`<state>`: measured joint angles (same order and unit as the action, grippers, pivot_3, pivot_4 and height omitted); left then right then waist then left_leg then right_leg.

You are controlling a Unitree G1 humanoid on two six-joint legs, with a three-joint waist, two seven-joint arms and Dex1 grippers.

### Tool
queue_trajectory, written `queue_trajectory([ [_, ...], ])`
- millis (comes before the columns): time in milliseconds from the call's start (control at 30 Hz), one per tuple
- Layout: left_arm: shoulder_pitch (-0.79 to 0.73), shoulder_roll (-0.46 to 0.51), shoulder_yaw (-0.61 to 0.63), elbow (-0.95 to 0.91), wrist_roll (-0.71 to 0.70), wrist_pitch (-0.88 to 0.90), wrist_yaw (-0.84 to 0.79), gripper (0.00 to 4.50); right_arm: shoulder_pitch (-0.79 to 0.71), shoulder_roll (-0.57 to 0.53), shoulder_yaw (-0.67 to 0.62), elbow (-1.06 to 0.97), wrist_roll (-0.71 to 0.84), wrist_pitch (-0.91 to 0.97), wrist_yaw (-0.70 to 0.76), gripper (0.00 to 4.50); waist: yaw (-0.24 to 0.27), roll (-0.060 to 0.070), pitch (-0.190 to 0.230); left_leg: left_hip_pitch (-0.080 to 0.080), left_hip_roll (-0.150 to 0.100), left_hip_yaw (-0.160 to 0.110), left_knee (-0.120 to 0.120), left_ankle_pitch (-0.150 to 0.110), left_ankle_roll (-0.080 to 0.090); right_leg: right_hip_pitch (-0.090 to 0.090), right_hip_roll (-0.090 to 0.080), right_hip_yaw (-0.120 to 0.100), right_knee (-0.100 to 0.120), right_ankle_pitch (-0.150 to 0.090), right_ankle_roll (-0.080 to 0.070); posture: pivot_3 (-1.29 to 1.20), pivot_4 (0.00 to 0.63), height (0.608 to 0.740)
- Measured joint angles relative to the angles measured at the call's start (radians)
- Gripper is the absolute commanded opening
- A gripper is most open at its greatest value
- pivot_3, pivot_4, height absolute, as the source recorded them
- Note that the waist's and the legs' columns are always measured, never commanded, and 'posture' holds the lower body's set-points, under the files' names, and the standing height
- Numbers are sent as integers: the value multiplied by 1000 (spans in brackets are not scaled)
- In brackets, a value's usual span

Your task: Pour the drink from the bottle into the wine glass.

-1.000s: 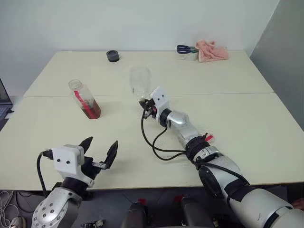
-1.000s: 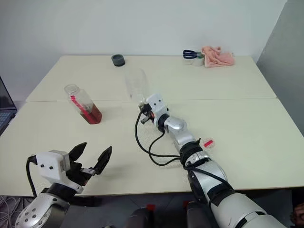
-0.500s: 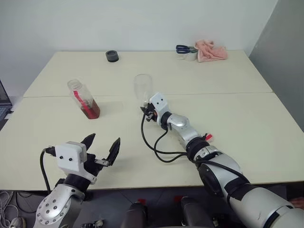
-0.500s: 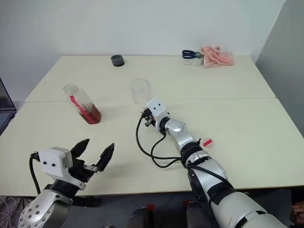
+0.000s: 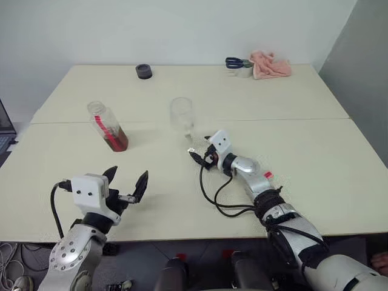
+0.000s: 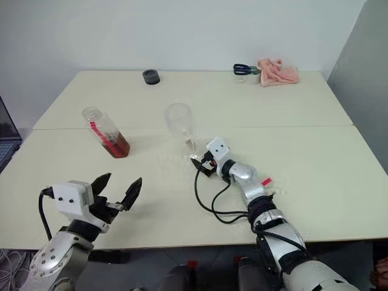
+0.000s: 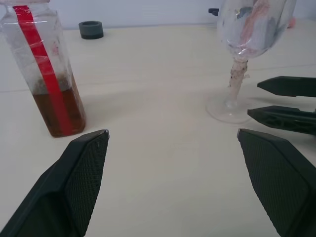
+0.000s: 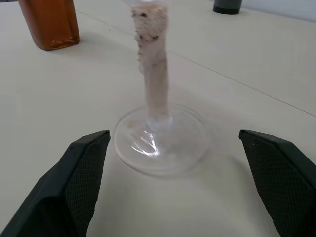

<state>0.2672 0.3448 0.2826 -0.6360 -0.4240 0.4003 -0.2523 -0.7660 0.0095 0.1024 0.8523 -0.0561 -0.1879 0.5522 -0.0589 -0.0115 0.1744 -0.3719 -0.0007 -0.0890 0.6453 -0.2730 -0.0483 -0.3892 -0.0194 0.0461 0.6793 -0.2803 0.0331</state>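
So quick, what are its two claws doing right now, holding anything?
Left gripper: open, holding nothing.
Right gripper: open, holding nothing, just short of the glass.

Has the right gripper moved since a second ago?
Yes. The right gripper has let go of the wine glass and backed toward the near table edge, jaws open.
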Motion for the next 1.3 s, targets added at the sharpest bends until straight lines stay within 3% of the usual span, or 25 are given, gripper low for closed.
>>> queue_trajectory([
  [433,9,0,-2,7,3,0,-11,4500,12,1,10,-125,27,120,28,4470,1,0,0,1,0,1,-1,0,0,0,0,1,-1,0,0,0,150,740],
  [500,35,-7,4,2,2,2,-1,4500,51,-32,12,-207,41,147,58,4470,2,0,0,0,0,1,-1,0,0,0,-1,0,-1,0,0,0,150,740],
  [633,66,-40,63,-5,-5,5,36,4500,244,-200,17,-513,93,287,169,4470,19,0,0,-4,-1,-4,0,0,0,0,-3,-3,-4,0,0,0,150,740],
  [800,24,-61,140,34,2,-1,96,4500,457,-467,-62,-1022,383,596,377,4470,28,0,7,-7,-3,-9,0,0,0,0,-3,-4,-7,-2,3,0,150,740],
  [900,-57,-58,144,99,24,-19,116,4500,469,-547,-102,-1245,588,744,441,4470,23,-3,9,-5,0,-8,0,0,0,1,1,-5,-7,-4,7,0,150,740],
  [1067,-192,-7,150,260,79,-21,142,4500,444,-562,-119,-1375,781,891,418,4470,27,-6,10,-4,0,-9,0,1,-1,1,2,-6,-5,-4,7,0,150,740],
  [1300,-327,59,151,417,84,-35,81,4500,360,-535,-110,-1421,828,940,295,4470,30,-7,10,-8,-4,-9,0,1,-2,-1,-3,-7,-7,-1,3,0,150,740],
])
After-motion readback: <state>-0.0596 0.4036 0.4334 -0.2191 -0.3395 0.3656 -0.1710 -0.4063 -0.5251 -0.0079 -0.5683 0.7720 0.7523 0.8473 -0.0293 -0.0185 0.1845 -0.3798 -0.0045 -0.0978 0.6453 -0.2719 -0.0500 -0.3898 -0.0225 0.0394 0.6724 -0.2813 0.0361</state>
